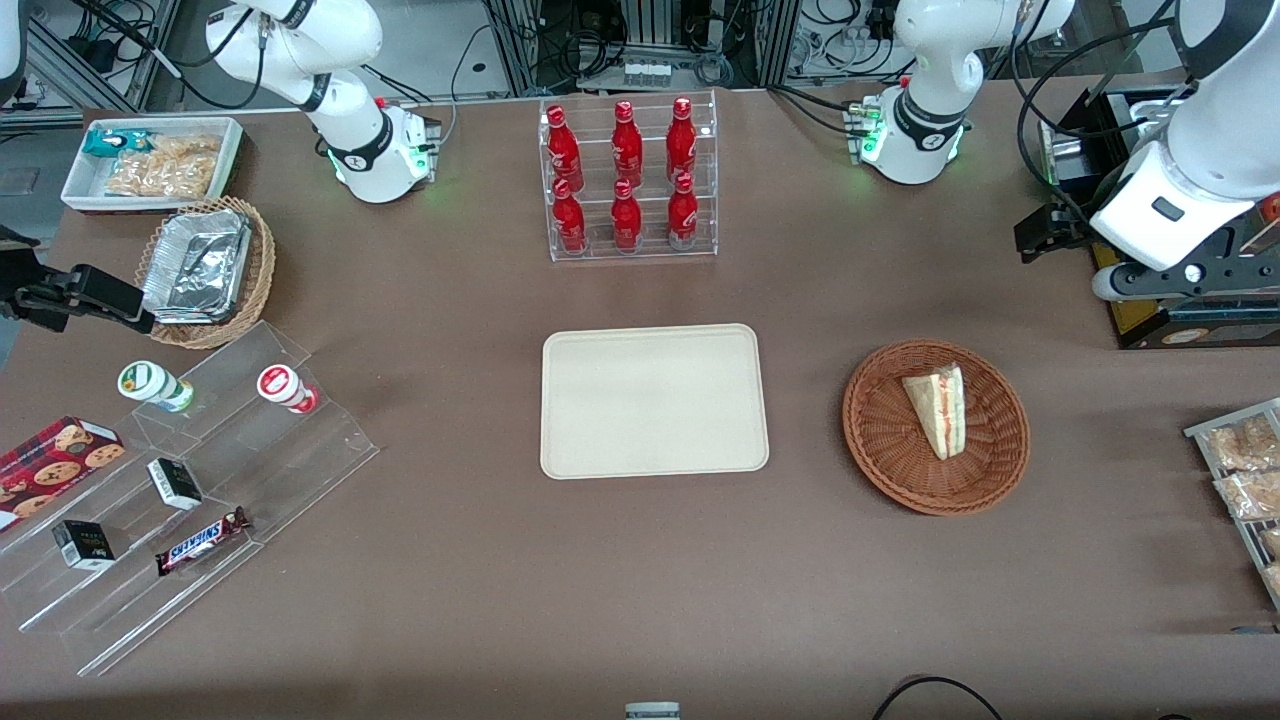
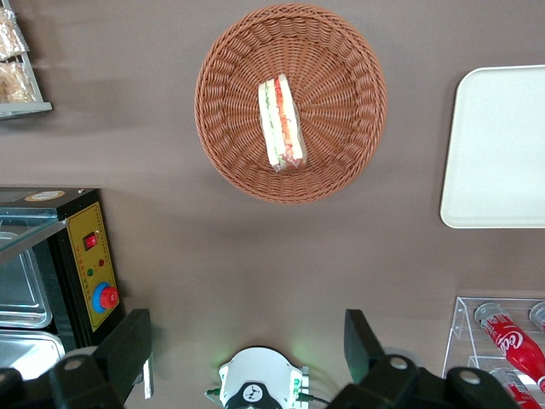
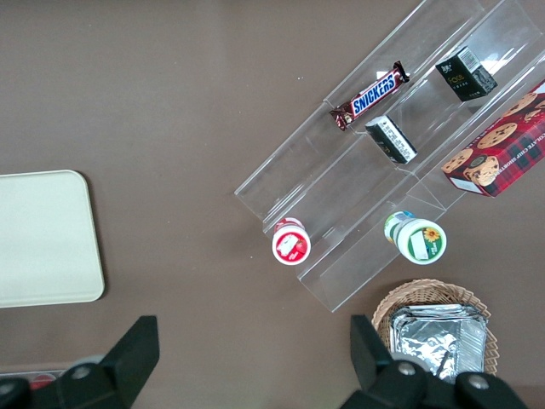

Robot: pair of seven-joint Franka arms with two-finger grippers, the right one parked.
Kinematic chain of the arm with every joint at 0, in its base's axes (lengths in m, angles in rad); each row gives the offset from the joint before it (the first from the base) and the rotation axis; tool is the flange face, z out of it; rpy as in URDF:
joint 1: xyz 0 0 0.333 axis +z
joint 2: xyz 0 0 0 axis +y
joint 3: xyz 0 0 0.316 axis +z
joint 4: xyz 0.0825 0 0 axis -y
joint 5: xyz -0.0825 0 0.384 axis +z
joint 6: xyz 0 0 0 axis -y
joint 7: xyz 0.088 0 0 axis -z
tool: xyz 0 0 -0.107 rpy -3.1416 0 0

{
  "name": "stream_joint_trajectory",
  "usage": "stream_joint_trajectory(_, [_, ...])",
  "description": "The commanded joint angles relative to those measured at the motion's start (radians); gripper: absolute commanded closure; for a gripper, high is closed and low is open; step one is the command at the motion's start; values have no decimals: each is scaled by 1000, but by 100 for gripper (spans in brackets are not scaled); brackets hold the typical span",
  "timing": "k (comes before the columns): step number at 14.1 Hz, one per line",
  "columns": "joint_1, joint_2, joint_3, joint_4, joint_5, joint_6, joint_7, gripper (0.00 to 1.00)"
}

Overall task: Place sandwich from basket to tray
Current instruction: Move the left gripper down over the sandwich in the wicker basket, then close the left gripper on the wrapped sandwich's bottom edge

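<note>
The sandwich (image 1: 938, 408) (image 2: 281, 123), a pale bread wedge with pink and green filling along its cut edge, lies in the round reddish-brown wicker basket (image 1: 880, 470) (image 2: 230, 153). The cream tray (image 1: 655, 400) (image 2: 498, 145) lies flat and bare at the table's middle, beside the basket. My left gripper (image 1: 1045, 232) (image 2: 247, 341) hangs above the table, farther from the front camera than the basket and toward the working arm's end. It is open, its fingers (image 2: 128, 349) wide apart with nothing between them.
A clear rack of red bottles (image 1: 628, 180) stands farther back than the tray. A black box with a yellow panel (image 1: 1190, 320) (image 2: 85, 264) sits near the gripper. Snack packets on a rack (image 1: 1245, 470) lie at the working arm's end. Acrylic steps with snacks (image 1: 200, 480) lie toward the parked arm's end.
</note>
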Motion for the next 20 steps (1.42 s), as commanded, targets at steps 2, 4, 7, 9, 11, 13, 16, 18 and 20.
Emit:
stream_joint_trajectory(2, [-9,8,7,25,-9,-27,8,0])
stream_joint_trajectory(4, [-7,15,7,22,-3,-24,9,0])
stream_joint_trajectory(7, [-7,84,8,22,-1,-11,6,0])
stream_joint_trajectory(9, [-7,133,8,8,5,28,2,0])
stream_joint_trajectory(11, [-4,153,10,-69,6,123,-1,0])
stream_joint_trajectory(13, [1,159,11,-166,2,260,-94,0])
stream_joint_trajectory(16, [-12,201,10,-298,6,506,-364,0])
stream_joint_trajectory(18, [-10,236,11,-366,6,622,-402,0])
stream_joint_trajectory(20, [-4,261,16,-416,8,689,-402,0])
